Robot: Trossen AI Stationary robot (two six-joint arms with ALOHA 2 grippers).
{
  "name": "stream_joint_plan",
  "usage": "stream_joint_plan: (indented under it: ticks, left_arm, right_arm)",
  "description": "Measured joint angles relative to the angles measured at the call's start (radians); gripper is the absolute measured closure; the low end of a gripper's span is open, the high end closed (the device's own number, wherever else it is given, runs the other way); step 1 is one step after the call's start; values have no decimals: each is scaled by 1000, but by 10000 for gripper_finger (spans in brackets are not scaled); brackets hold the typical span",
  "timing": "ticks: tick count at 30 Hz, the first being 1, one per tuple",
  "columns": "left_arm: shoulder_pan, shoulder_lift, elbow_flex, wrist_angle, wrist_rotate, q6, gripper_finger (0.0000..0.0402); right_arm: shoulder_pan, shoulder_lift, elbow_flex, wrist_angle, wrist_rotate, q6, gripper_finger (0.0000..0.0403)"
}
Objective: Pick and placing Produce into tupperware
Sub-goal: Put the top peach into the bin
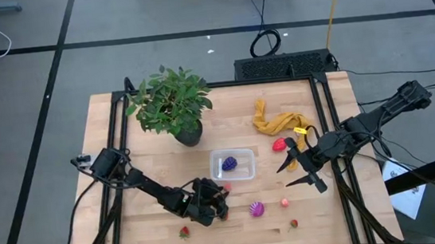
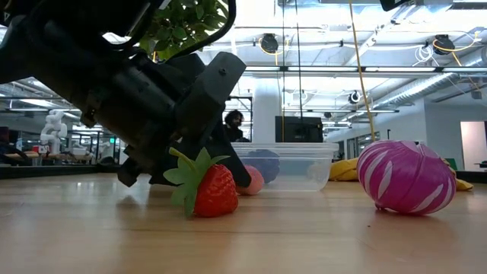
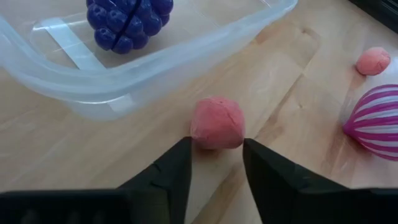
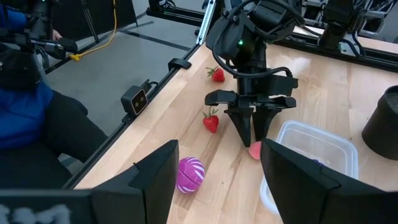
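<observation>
The left gripper is down at the table with its jaws narrowly parted, the two dark fingertips reaching either side of a small pink fruit. The tips stand at the near edge of that piece; whether they touch it cannot be told. The pink fruit lies on the wood just beside the outer wall of the clear tupperware, close against its rounded corner. Inside the container sits a dark purple bumpy fruit.

Off to one side of the pink piece, a magenta fruit with white stripes rests on the table, and farther on lies another small pink piece. From above, a red strawberry lies near the table's front edge close to the left gripper, and a second strawberry lies farther along the front edge, past the striped fruit. A larger red piece sits beside the mustard-yellow cloth to the right of the container.

The potted plant stands behind the tupperware, toward the left.

The right gripper hovers to the right of the container with its jaws spread wide, holding nothing.

At table height, the strawberry stands in front of the left arm, partly screening the pink fruit behind it.
</observation>
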Motion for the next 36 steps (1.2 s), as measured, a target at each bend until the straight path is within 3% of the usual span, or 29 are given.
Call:
stream_joint_plan:
  ticks: [9, 26, 36]
  left_arm:
    - [-5, 0, 0, 9, 7, 3, 280]
    - [-11, -1, 2, 13, 6, -32, 168]
    - [-4, 41, 4, 94, -5, -2, 149]
  right_arm:
    - [0, 0, 0, -1, 0, 0, 184]
    - [0, 0, 0, -1, 0, 11, 184]
    - [0, 0, 0, 0, 0, 9, 184]
